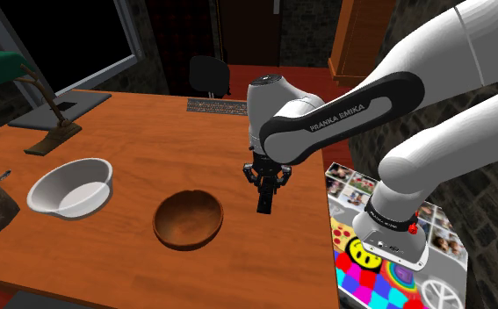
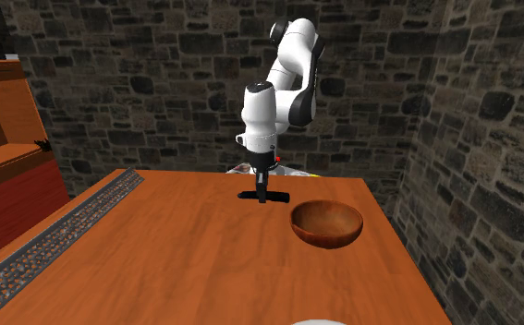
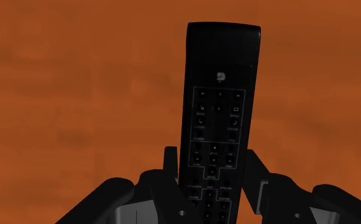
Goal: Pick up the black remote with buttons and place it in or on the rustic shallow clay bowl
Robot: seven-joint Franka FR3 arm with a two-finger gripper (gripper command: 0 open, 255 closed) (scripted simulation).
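I had the pincer (image 1: 263, 183) closed on the remote (image 1: 263, 202). In the wrist view both fingers (image 3: 170, 167) pressed against the long sides of the black body near its button end. The rest of the remote (image 3: 220, 102) stuck out past the fingertips, with the orange-brown tabletop (image 3: 77, 95) behind it.

From the shoulder view the remote lay level below the pincer, its free end pointing toward the camera. I could not tell whether that end touched the wood. In the second exterior view the pincer (image 2: 262, 180) stood over the remote, a dark strip lying across the tabletop (image 2: 176, 258).

The brown bowl (image 1: 188, 219) sat upright on the tabletop, near the remote and toward the shoulder view's lower left of it, apart from it. In the second exterior view the bowl (image 2: 327, 223) lay to the remote's right and closer to the camera.

A white bowl (image 1: 71, 186) stood further to the shoulder view's left, beside the brown one but not touching it.
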